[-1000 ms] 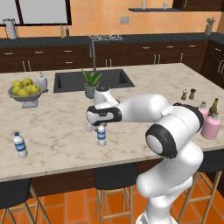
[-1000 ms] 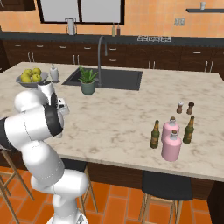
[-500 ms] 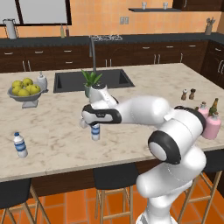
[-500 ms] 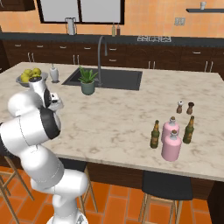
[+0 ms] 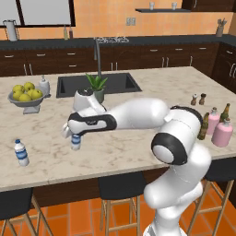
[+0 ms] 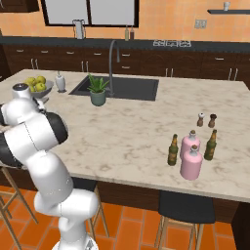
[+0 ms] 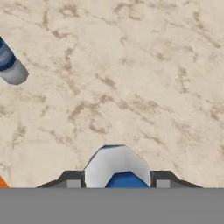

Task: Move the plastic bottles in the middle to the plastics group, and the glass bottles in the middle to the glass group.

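My gripper [image 5: 76,135] is shut on a small clear water bottle [image 5: 75,142] with a blue label, holding it low over the marble counter [image 5: 138,152] at its front left. In the hand view that bottle's blue cap [image 7: 117,166] sits between the two finger tips of the gripper [image 7: 117,179]. A matching water bottle, the plastics group [image 5: 20,152], stands further left and appears at the hand view's upper left [image 7: 9,65]. At the far right stand two pink bottles [image 6: 190,164] [image 6: 189,142] and two dark beer bottles [image 6: 173,150] [image 6: 211,145] close together.
A fruit bowl [image 5: 25,96] and a white pump bottle [image 5: 44,85] stand at the back left. A potted plant [image 5: 97,87] sits by the sink [image 5: 115,83]. Two small shakers [image 5: 198,99] stand behind the glass bottles. Stools [image 5: 115,186] stand under the front edge.
The arm has swung left along the counter's front, carrying the water bottle closer to the lone bottle at the left. The jaws have closed a little on it.
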